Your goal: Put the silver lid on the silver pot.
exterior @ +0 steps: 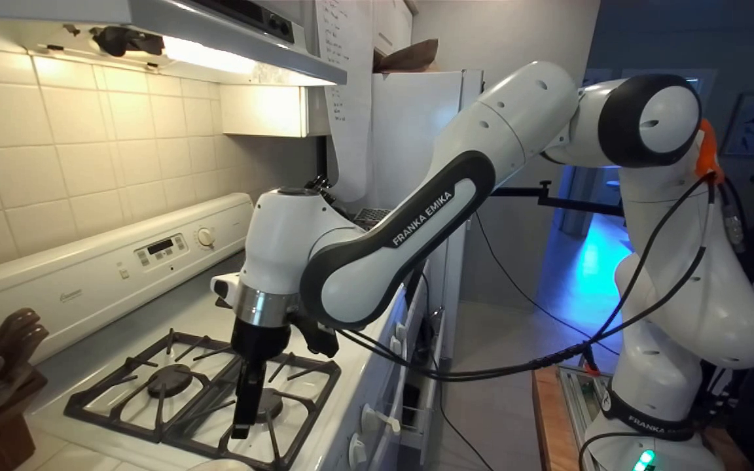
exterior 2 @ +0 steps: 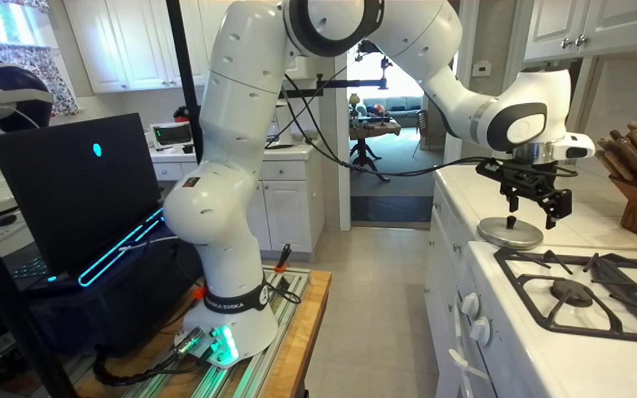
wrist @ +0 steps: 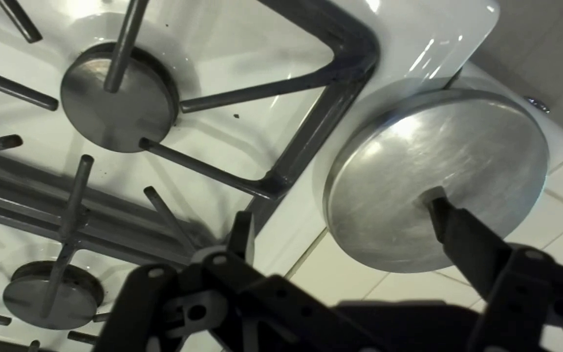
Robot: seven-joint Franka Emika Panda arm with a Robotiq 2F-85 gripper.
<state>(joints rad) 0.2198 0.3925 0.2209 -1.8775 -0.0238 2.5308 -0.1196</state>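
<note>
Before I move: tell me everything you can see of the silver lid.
The silver lid is a round, shiny grey disc that looks like scuffed metal, with bright reflections, a low side edge and a dark central knob. It lies about level, knob up, where the stove meets the tiled counter; in the wrist view it overlaps both. Its underside is hidden. The pincer is open above it; in an exterior view it appears clear of the knob.

Lid (wrist: 433, 156) beside grate (wrist: 312, 132), apparently on counter (wrist: 333, 269).
</note>
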